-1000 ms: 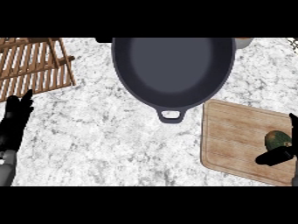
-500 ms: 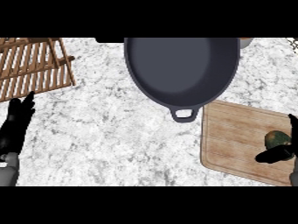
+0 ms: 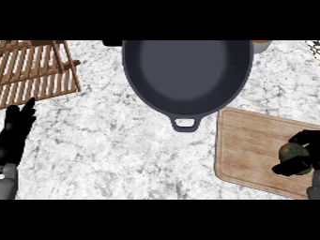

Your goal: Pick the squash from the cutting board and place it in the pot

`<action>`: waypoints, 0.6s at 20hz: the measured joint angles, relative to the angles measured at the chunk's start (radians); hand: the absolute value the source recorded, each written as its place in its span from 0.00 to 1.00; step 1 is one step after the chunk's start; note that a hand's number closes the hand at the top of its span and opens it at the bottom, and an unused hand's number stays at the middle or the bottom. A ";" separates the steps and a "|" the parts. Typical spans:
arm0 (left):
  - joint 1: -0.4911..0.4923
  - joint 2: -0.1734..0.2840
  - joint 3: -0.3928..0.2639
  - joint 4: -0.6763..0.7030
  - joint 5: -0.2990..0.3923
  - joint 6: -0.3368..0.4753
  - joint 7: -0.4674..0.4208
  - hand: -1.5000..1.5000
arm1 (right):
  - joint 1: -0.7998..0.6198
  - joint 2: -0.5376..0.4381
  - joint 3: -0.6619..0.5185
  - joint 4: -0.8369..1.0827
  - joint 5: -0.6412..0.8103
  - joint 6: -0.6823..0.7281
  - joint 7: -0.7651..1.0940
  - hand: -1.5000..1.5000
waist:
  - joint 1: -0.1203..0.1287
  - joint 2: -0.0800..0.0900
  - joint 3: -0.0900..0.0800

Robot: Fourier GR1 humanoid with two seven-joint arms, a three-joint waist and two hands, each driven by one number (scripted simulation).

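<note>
Head view: your right hand [image 3: 313,152] curls round the green squash [image 3: 294,153] on the cutting board [image 3: 252,145] at 4 o'clock; the dark pot [image 3: 187,70] sits at 12; your left hand [image 3: 11,136] rests open at 8.

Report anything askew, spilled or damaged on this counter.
Nothing stands out. The pot sits level on the counter, nothing in it. The squash lies on the cutting board with the right hand curled round it. The left hand rests open at lower left.
</note>
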 measured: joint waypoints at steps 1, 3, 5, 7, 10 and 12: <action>-0.005 -0.003 0.005 0.017 0.000 -0.003 -0.015 0.50 | -0.014 -0.006 0.003 0.017 0.015 -0.006 -0.008 1.00 | 0.000 0.000 0.000; -0.013 -0.003 0.016 0.036 -0.003 -0.008 -0.022 0.50 | -0.011 -0.010 0.012 -0.007 0.040 -0.004 -0.002 1.00 | -0.001 0.001 0.001; -0.017 0.001 0.026 0.030 -0.003 -0.018 -0.013 0.50 | 0.011 -0.020 0.010 -0.040 0.058 -0.011 -0.011 1.00 | -0.002 0.001 0.002; -0.015 -0.003 0.028 0.026 -0.008 -0.019 -0.011 0.50 | 0.015 -0.026 0.018 -0.046 0.080 -0.040 -0.046 1.00 | -0.001 0.002 0.003; -0.023 -0.008 0.017 0.025 -0.013 -0.022 -0.015 0.50 | -0.044 -0.087 0.023 -0.008 0.073 -0.103 -0.221 1.00 | 0.016 0.008 0.008; -0.030 -0.011 0.010 0.019 -0.014 -0.026 -0.014 0.50 | -0.083 -0.129 0.036 -0.005 0.061 -0.145 -0.358 1.00 | 0.031 0.011 0.012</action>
